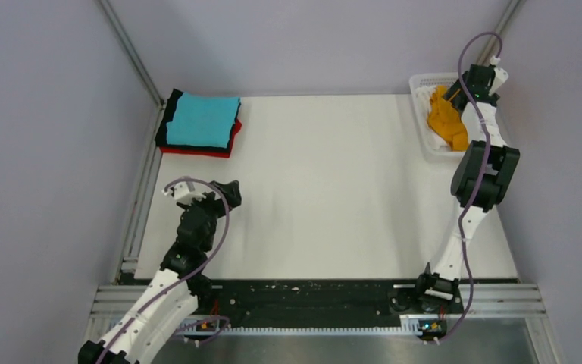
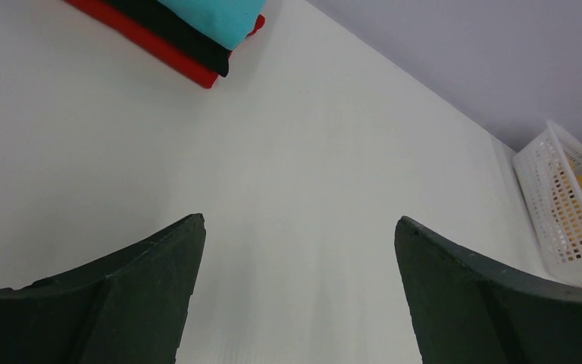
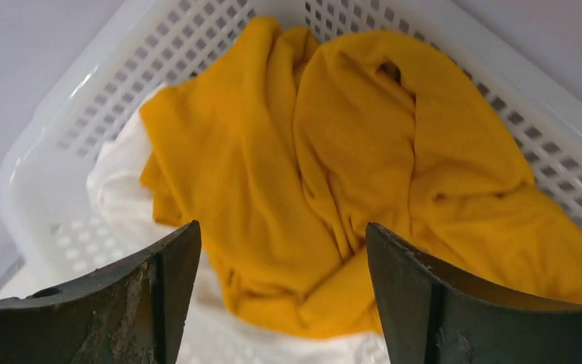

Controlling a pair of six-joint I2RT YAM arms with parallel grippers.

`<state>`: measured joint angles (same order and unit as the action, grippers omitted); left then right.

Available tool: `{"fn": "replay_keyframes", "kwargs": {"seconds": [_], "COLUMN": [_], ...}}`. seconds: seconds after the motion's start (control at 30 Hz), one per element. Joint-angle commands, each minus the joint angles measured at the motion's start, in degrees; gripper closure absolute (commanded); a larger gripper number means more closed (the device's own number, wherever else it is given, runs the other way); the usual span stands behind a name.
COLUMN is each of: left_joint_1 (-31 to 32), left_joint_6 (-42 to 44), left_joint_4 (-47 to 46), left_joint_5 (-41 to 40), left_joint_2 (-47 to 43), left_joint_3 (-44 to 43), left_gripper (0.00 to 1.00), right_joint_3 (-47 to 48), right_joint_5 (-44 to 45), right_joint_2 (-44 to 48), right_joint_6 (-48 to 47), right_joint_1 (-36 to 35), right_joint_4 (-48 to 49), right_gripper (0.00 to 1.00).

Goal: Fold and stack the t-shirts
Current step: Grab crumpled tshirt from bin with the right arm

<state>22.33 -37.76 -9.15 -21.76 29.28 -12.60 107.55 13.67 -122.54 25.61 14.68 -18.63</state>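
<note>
Three folded t-shirts lie stacked at the table's far left: cyan on top, black under it, red at the bottom. The left wrist view shows the same stack's corner: cyan, black, red. A crumpled orange-yellow t-shirt lies in the white mesh basket on top of a white t-shirt. My right gripper hangs just above the orange-yellow cloth, jaws apart on either side of a fold. My left gripper stands open over bare table.
The basket stands at the table's far right corner against the wall. Metal frame rails run along the left edge and the near edge. Grey walls close in the back and sides.
</note>
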Motion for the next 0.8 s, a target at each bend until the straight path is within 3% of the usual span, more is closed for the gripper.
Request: {"fn": "replay_keyframes", "kwargs": {"seconds": [0.0,0.1,0.2,0.3,0.33,0.4,0.6,0.77], "left_joint_1": [-0.1,-0.2,-0.2,-0.2,-0.2,-0.2,-0.2,-0.2], "left_joint_6": [1.7,2.0,2.1,2.3,2.3,2.4,3.4,3.8], "left_joint_4": [-8.4,-9.8,-10.0,-10.0,-9.9,-9.6,-9.5,-8.7], "left_joint_5": [-2.3,-3.2,-3.4,-3.1,-3.1,-2.9,1.4,5.7], "left_joint_2": [2.2,4.3,6.2,7.7,7.9,8.1,8.2,8.5], "left_joint_3": [1.1,0.9,0.2,-0.4,-0.5,-0.7,-1.6,-2.4], "left_gripper": [0.01,0.01,0.01,0.01,0.01,0.01,0.01,0.01], "right_joint_3": [13.6,17.9,17.8,16.7,16.6,16.8,18.4,11.8], "right_joint_5": [0.6,1.8,1.5,-0.1,-0.1,-0.2,-7.1,-4.4], "right_joint_2": [-9.2,-14.4,-16.7,-16.7,-16.4,-15.2,-5.6,11.9], "right_joint_6": [1.7,1.2,2.2,3.1,2.8,1.7,-5.2,-10.8], "right_joint_1": [1.6,1.6,1.7,1.7,1.7,1.7,1.5,-0.7], "right_joint_4": [-1.2,-2.1,-2.1,-1.5,-1.3,-1.2,-4.7,-4.0], "right_gripper": [0.23,0.26,0.39,0.68,0.83,1.00,1.00,1.00]}}
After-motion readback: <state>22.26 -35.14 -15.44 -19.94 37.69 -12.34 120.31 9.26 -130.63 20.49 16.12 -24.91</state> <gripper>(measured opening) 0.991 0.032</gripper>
